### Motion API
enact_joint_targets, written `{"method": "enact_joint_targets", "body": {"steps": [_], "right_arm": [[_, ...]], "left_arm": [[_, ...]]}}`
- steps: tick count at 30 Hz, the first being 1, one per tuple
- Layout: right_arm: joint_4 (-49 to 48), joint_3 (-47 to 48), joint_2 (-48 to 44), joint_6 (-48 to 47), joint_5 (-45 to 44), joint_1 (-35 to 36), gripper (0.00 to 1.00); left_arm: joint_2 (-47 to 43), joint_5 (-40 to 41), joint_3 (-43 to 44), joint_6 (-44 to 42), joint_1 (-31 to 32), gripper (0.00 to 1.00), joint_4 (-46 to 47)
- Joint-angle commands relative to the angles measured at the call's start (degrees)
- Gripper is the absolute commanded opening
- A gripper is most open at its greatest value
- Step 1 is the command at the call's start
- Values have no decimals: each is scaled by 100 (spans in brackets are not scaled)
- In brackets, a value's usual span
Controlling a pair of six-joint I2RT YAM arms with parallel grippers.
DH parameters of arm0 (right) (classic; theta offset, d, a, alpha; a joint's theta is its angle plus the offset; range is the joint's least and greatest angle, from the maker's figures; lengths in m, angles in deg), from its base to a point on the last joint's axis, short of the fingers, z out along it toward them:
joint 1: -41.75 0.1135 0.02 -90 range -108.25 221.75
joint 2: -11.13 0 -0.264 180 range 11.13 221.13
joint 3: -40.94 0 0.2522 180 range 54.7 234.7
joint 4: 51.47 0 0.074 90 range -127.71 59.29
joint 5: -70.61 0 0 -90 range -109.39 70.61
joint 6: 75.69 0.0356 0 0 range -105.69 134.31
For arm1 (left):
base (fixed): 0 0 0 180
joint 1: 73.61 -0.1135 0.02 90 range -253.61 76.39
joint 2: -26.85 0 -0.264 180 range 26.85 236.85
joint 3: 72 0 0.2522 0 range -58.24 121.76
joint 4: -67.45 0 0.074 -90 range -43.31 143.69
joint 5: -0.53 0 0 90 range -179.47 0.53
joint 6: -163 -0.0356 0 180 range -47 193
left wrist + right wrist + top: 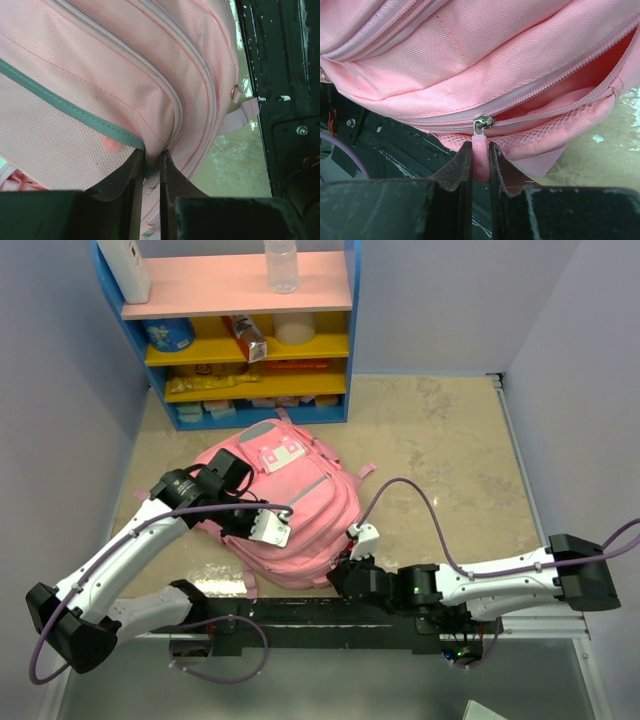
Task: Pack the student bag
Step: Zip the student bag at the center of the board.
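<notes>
**A:** Start nearest. What is at the bottom of the top view?

**B:** The two arm bases on a black rail (330,618). Just above it, the right gripper (480,146) reaches in from the right to the near edge of the student bag (290,505). Its jaws are nearly closed and pinch the pink zip pull (481,170), which hangs from a metal slider.

**A:** Is that zip undone?

**B:** Partly. To the right of the slider the pocket (570,95) gapes, and all I can see inside is pink lining. A strip of pink mesh (535,135) runs under the opening. To the left of the slider the teeth are closed.

**A:** And the other arm?

**B:** The left gripper (151,159) comes in from the lower left onto the bag's left half. Its jaws are almost together, nipping a fold of pink fabric where a grey-green trim strip (75,112) runs down between them.

**A:** Where does the bag lie?

**B:** Flat on the beige table (450,440), centre-left of the frame. Its top handle points to the far side.

**A:** Beyond it?

**B:** A blue shelf unit (351,360) stands at the upper left, just past the bag's top. On its pink top board are a clear bottle (281,265) and a white container (128,268). The yellow board below carries a blue tub (170,334), a tilted carton (246,338) and a white cylinder (294,328). The lower boards hold small packets that are too small to tell apart.
</notes>
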Motion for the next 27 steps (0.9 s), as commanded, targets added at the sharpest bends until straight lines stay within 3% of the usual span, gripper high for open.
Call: {"method": "enact_joint_targets", "body": {"steps": [1, 3, 8, 12, 20, 24, 27], "right_arm": [[85, 332, 324, -535, -82, -56, 0], [120, 368, 167, -720, -178, -169, 0], [138, 219, -677, -1484, 400, -1644, 0], [260, 314, -740, -1915, 848, -2488, 0], [-98, 614, -10, -2390, 1481, -3062, 0], [-170, 395, -168, -2224, 1728, -3062, 0], [5, 71, -762, -1804, 1798, -3036, 0]], "left_arm": [[-374, 870, 278, -356, -158, 17, -823], [-629, 1012, 199, -471, -158, 16, -823], [-823, 1135, -21, -489, -158, 13, -823], [-832, 1057, -65, -480, -158, 13, -823], [-929, 942, -30, -638, -158, 10, -823], [-894, 959, -109, -682, -158, 9, -719], [-920, 916, -450, -682, -167, 12, 94]]}}
